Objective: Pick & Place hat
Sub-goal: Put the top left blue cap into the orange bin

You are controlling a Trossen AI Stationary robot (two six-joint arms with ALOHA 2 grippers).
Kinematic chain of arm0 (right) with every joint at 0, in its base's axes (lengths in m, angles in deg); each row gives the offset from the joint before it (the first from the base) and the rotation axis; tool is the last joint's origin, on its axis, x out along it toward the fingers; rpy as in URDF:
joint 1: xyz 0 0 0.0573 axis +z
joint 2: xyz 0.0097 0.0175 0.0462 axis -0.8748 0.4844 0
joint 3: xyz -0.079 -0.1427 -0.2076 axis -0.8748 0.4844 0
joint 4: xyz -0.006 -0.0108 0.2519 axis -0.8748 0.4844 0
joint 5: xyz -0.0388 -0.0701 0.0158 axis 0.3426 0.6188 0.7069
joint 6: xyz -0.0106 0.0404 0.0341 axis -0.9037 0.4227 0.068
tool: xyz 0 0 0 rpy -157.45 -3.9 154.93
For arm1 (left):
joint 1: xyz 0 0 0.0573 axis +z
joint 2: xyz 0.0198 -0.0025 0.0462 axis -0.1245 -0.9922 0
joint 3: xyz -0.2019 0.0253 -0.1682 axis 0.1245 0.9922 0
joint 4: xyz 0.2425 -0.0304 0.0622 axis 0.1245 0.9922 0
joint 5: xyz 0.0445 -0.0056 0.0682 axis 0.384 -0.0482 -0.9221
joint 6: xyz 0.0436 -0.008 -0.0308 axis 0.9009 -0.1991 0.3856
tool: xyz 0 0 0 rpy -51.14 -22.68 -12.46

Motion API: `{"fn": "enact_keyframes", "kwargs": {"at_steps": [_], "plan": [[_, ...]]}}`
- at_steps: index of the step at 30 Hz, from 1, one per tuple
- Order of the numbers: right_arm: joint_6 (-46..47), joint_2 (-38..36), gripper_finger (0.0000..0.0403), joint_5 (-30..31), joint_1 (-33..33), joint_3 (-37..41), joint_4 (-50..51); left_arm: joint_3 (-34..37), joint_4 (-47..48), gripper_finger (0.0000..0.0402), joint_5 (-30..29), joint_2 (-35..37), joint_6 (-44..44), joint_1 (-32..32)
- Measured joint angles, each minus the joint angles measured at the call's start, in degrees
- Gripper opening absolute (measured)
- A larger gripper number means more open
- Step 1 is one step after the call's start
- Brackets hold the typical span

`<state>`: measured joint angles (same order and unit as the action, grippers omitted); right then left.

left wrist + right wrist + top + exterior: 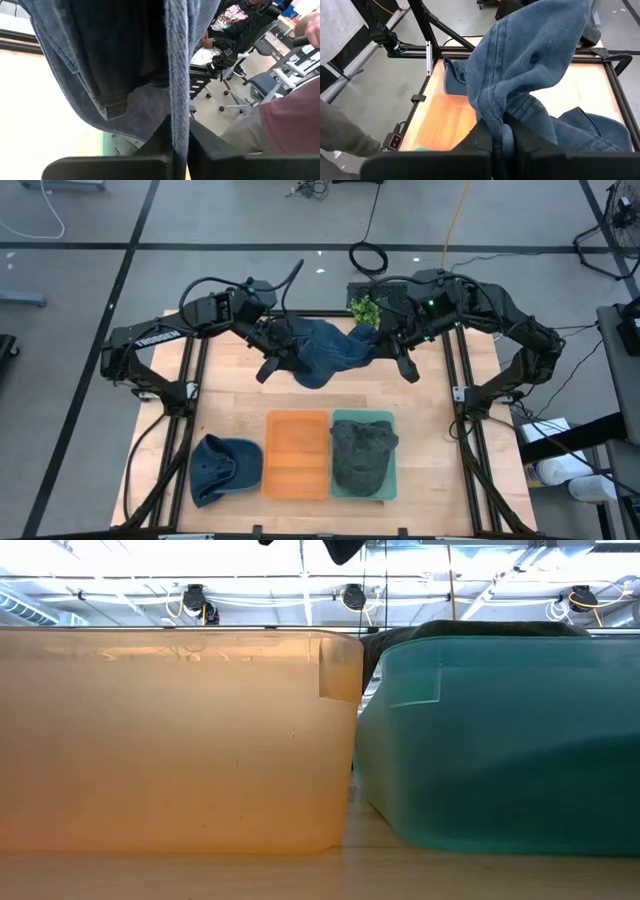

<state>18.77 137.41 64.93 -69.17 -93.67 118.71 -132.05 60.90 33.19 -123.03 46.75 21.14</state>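
Note:
A blue denim hat (325, 352) hangs in the air over the far middle of the table, stretched between both grippers. My left gripper (283, 348) is shut on its left side and my right gripper (385, 335) on its right side. In the left wrist view the denim (115, 60) fills the picture ahead of the fingers (178, 155). The right wrist view shows it bunched above the fingers (502, 135). A second blue hat (225, 470) lies flat on the near left of the table. A dark grey hat (362, 455) lies in the green bin (390, 480). My left gripper pinches a narrow stitched edge of the denim hat (177, 100) between its two fingers, and the strip runs straight up out of them. The hat is lifted clear of the table. My right gripper pinches a gathered fold of the denim (495, 117) between its two fingers. The cloth bulges above them, clear of the table.
An orange bin (297, 455) and the green bin stand side by side at the near middle and fill the low view, orange (170, 740) and green (500, 740). A green leafy object (364, 308) sits at the far edge. People and office chairs (260, 80) show beyond the table.

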Motion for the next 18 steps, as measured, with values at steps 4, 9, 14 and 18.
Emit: {"fn": "enact_keyframes", "kwargs": {"at_steps": [4, 9, 14, 18], "plan": [[-0.41, 0.00, 0.0007, 0.04, 0.00, 0.00, -0.29, 0.00, 0.19, 0.0047, 0.05, 0.00, -2.76, 1.09], [-0.58, -0.84, 0.0006, -0.05, 0.00, 0.00, -0.01, 0.02, 1.02, 0.0078, 3.89, 1.12, -5.93, 3.99], [-0.60, -1.09, 0.0006, -0.05, 0.00, -0.02, 3.17, 0.02, 1.37, 0.0114, 7.40, 4.42, -7.67, 7.03], [-0.21, -1.12, 0.0005, -0.13, 0.01, -0.02, 2.48, 0.02, -0.56, 0.0156, 6.58, 7.66, -8.01, 8.90]]}}
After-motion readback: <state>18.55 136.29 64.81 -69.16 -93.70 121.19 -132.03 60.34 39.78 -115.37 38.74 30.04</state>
